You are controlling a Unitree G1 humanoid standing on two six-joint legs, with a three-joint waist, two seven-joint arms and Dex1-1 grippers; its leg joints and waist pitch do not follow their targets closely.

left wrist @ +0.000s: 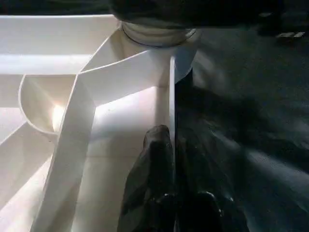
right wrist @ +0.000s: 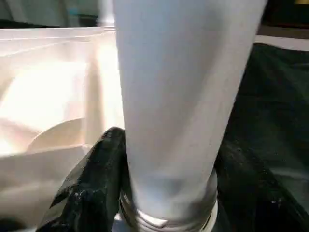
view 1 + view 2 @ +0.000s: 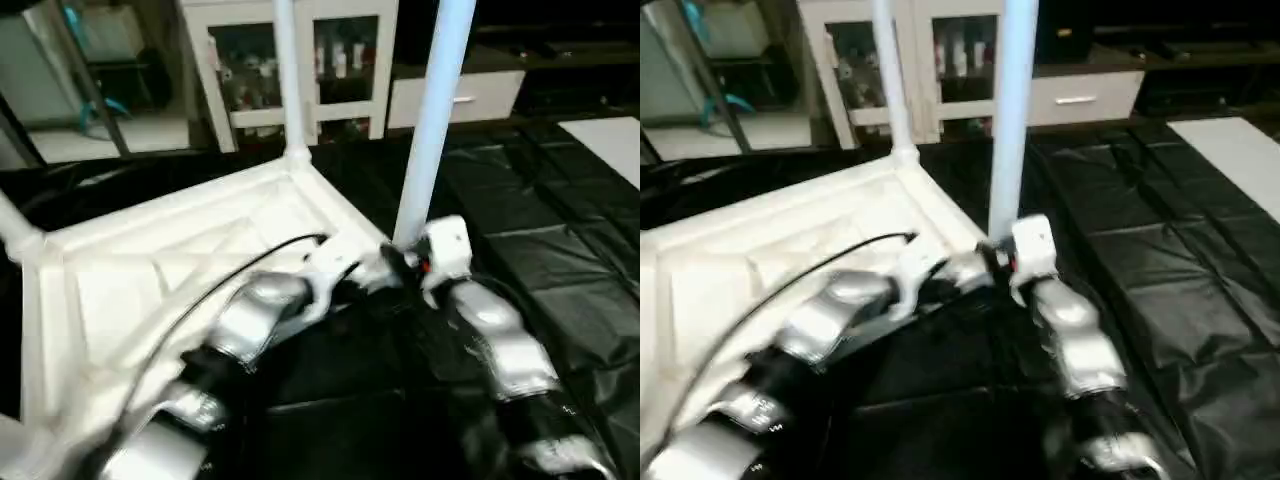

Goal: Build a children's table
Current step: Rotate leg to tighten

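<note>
Three legs: smooth white tapered tubes, one (image 3: 435,120) at the near corner, another (image 3: 285,75) at the far corner, a third at the left corner, upright on the table top (image 3: 180,270), which lies ribs-up on a black crinkled sheet (image 3: 560,240).
Left wrist: left claw (image 1: 171,154) pinched together on the top's thin side wall.
Right wrist: right claw (image 2: 169,169) clamped on the near leg, just above its threaded socket.
Writing: none legible.

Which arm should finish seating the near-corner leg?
Right. Its pincer is closed around that upright leg just above the socket, while the left pincer pinches the tabletop's rim, likely steadying it.
</note>
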